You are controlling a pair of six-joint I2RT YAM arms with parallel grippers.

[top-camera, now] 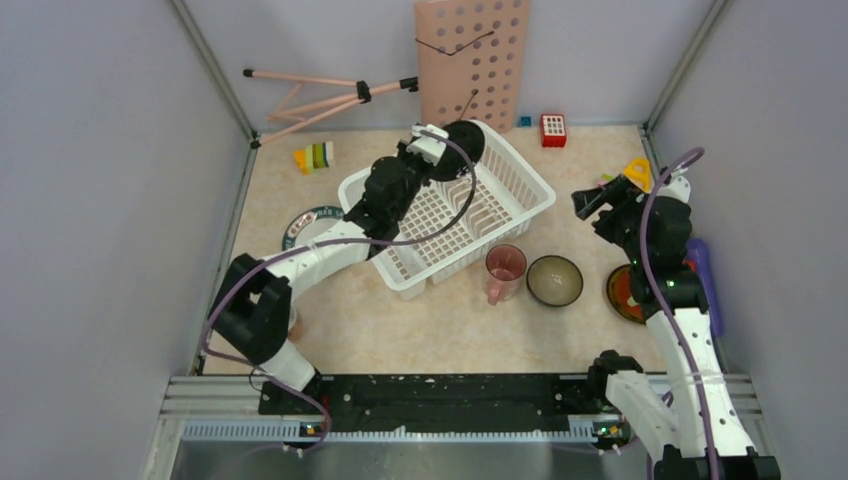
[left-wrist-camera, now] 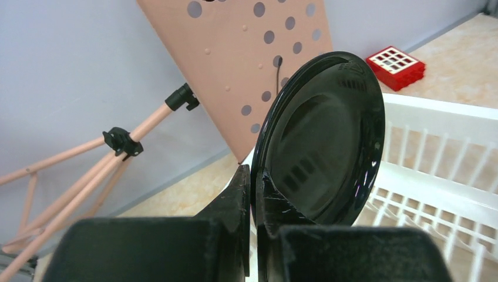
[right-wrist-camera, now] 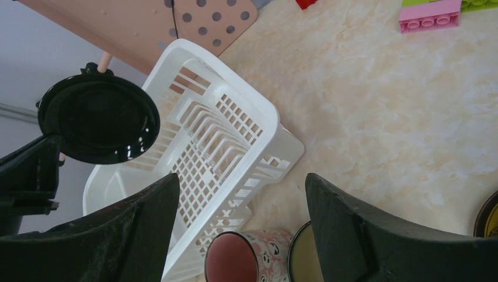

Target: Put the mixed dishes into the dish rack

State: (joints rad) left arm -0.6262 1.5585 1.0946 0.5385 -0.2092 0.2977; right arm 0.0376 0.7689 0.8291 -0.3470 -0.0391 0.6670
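Dishes sit across the pale worktop (top-camera: 420, 330), and we see one of them lifted off it. This is a black plate (left-wrist-camera: 323, 141), pinched at its lower edge by the left pincer (left-wrist-camera: 252, 194), whose fingers are pressed together on the rim. The plate stands nearly on edge, raised over the far end of the dish rack (top-camera: 520, 185), with the pink perforated board (top-camera: 472, 60) just behind it. The plate does not touch the rack's far rim. The row of upright dividers stands nearer, in the middle of the rack.

The white rack lies slantwise in the middle of the worktop. Just off its near right corner a pink cup (top-camera: 504, 270) stands upright. A bowl (top-camera: 554, 280) with an olive-coloured inside sits just beside the cup on its right, and we cannot say whether the two touch. Left of the rack a teal-rimmed plate (top-camera: 300, 228) lies flat, partly under the left arm. Far to the right a small orange plate (top-camera: 622, 295) shows from behind the right arm.

The right pincer (right-wrist-camera: 241, 182) hangs over the right side of the worktop, fingers spread wide and holding nothing. It is well apart from the rack and pointed toward it.
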